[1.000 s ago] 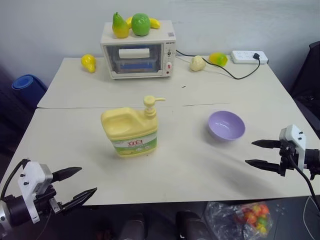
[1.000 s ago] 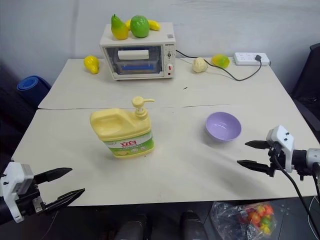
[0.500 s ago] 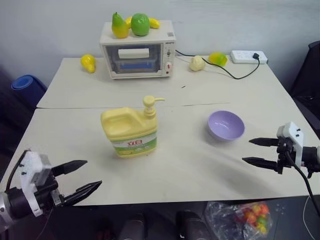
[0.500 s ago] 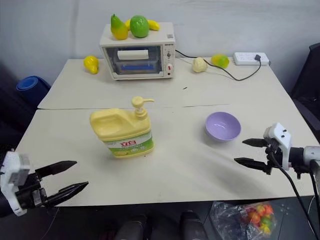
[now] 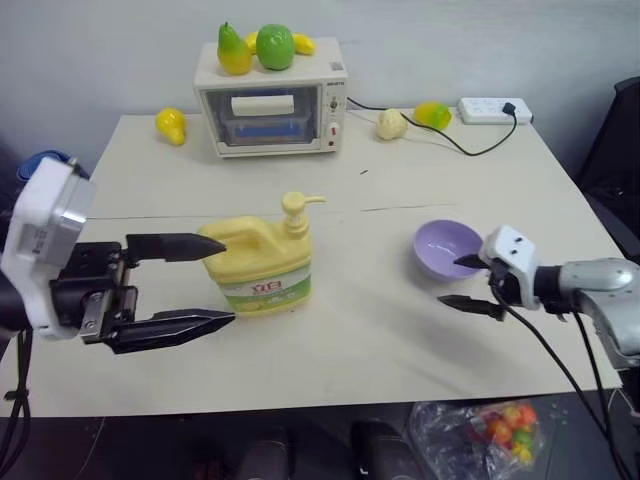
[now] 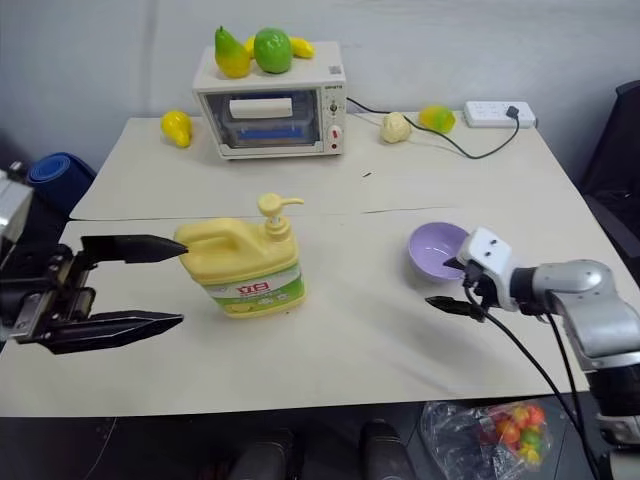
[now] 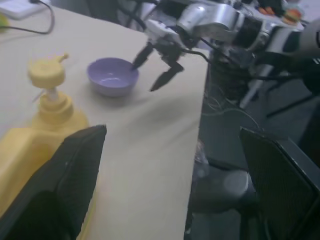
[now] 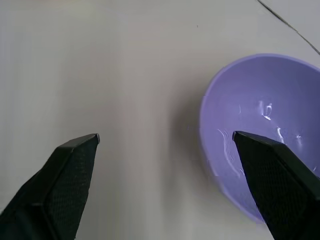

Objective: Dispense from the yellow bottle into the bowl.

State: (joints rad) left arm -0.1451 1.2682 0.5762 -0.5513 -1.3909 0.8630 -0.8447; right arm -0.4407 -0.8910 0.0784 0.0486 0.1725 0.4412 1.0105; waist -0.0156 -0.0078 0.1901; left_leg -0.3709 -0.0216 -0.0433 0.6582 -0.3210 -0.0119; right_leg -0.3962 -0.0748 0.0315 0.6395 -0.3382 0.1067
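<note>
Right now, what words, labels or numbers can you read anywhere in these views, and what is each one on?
Nothing can be read for certain.
Yellow bottle: red lettering on its green-and-white label, too small to make out.
Toaster oven: small marks beside its knobs and a sticker on top, both too small.
Power strip: no legible marking.

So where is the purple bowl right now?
In the left eye view the bowl sits on the table's right side, right of the yellow bottle, with the open right gripper at its near rim.
</note>
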